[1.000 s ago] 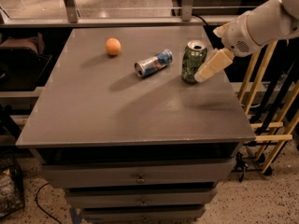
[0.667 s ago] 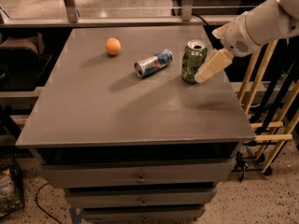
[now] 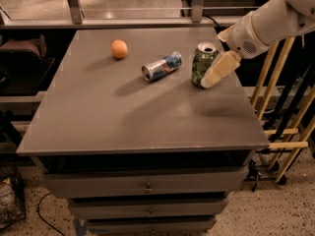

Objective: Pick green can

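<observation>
A dark grey bench [image 3: 123,122] is seen from above and in front, with a stack of grey drawers [image 3: 147,186] set beneath its front edge. Beyond the right edge, yellow wooden rods [image 3: 276,77] are propped at a slant over a speckled floor.

A white robot arm [image 3: 275,18] is reached in over the far right corner of the bench. At its end the gripper [image 3: 220,69] is held low over the surface near the right edge, and a cream-coloured part of it is laid slantwise across the right side of the green can [image 3: 203,63], touching it or just in front of it. The gripper is spread, not pressed together or pinching the can.

The green can is stood upright on the bench top, towards the far right corner and a little in from the right edge. Its silver top with pull tab is turned up.

Just to its left, apart from it, a blue-and-silver can [image 3: 161,66] is laid on its side, with one end pointed towards the front left corner.

An orange [image 3: 119,48] is placed further left, close to the far edge and well apart from both cans.
</observation>
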